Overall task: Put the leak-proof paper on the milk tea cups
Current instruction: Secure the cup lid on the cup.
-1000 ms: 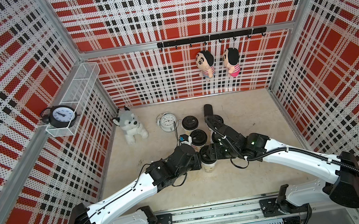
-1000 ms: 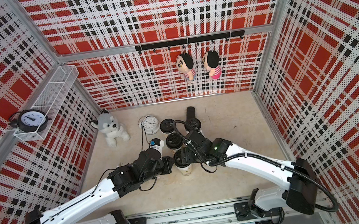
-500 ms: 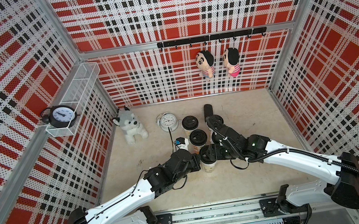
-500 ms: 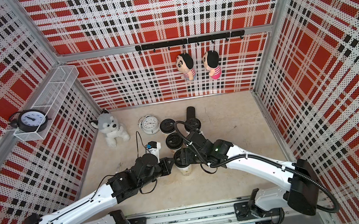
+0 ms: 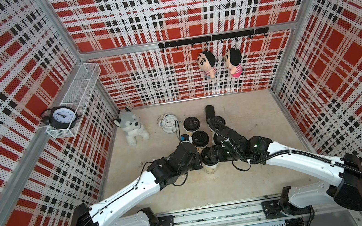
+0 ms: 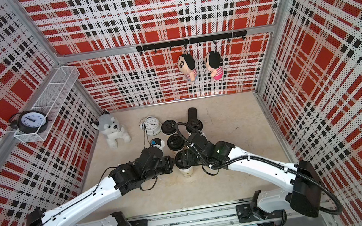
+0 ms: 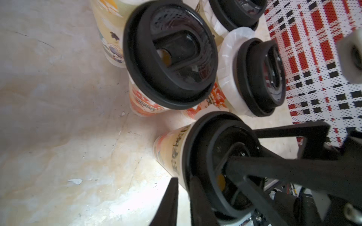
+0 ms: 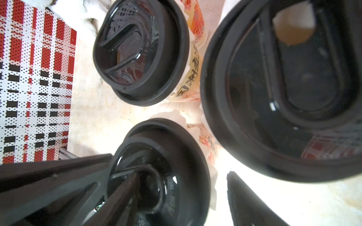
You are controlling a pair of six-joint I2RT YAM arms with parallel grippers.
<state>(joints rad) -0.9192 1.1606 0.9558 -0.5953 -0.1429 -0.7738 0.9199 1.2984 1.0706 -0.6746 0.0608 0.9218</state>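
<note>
Up top first: in both top views the milk tea cups (image 5: 204, 149) huddle around the middle of the surface (image 5: 256, 179), and every one we can make out wears one of the black lids (image 5: 191, 124). One cup is mostly hidden under the right arm. Both claws meet at the nearest cup (image 5: 210, 170), the one closest to the near edge. The left claw (image 5: 199, 162) is at its side and the right claw (image 5: 214, 157) is over its top. There are no loose sheets anywhere on the surface, so we reckon we're on the last cup. From here we can't tell how the jaws stand.

Over to the left wrist, and there's the leak-proof paper (image 7: 227, 58), a white frill poking out under a neighbouring lid. The left claw (image 7: 184, 179) is down to a narrow slit with nothing in it, just beside the nearest cup (image 7: 172, 152), below the lid rim. Opposite, the right claw (image 7: 242, 146) has one finger down in the lid's middle and the other out at the rim.

Right wrist now: the right claw (image 8: 186, 172) stands wide, straddling half the lid without clamping it, and light shows between the outer finger and the rim. Here's what the top views never gave us: leak-proof paper (image 8: 176, 116) frilling out under this very lid. So the paper looks to be on this cup, and letting go seems to be all that's left. On the other two cups here, we can't tell whether paper sits under the lids.
</note>
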